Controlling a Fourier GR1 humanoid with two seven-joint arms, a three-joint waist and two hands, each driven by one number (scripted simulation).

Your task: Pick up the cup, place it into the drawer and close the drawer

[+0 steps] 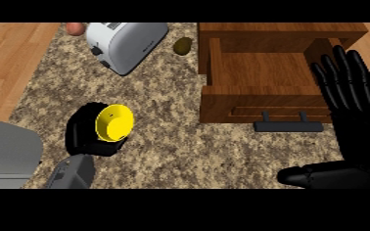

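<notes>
A yellow cup (115, 122) lies tilted in my left hand (85, 132), whose black fingers curl round its side; the cup's open mouth faces up and to the right. The hand is over the speckled counter at the lower left. A wooden drawer (217, 98) stands pulled open at the upper right, its inside bare, with a dark handle (287, 126) on its front. My right hand (345, 107) stays open at the right edge, fingers straight and pointing up beside the drawer's right front corner.
A silver toaster (124, 43) sits at the back left. A small olive-brown fruit (183, 45) lies between it and the drawer. A reddish object (75, 28) peeks out behind the toaster. A grey block (16, 151) fills the lower left edge.
</notes>
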